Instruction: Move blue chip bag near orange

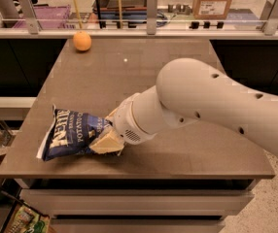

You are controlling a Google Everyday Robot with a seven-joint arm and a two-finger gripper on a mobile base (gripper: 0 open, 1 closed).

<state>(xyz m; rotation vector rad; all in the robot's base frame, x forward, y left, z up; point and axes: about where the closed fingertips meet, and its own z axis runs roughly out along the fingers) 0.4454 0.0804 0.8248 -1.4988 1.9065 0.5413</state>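
The blue chip bag (71, 134) is dark navy with white lettering and lies at the front left of the brown table (144, 81), its left end tilted up. My gripper (105, 139) is at the bag's right end with its pale fingers (107, 142) closed on the bag's edge. The white arm (217, 106) reaches in from the right. The orange (82, 41) sits at the table's far left corner, well apart from the bag.
A rail with posts (151, 6) runs behind the table, with boxes (216, 0) and bins beyond. The table's front edge (129, 173) is just below the bag. A crate with items (25, 220) stands on the floor at lower left.
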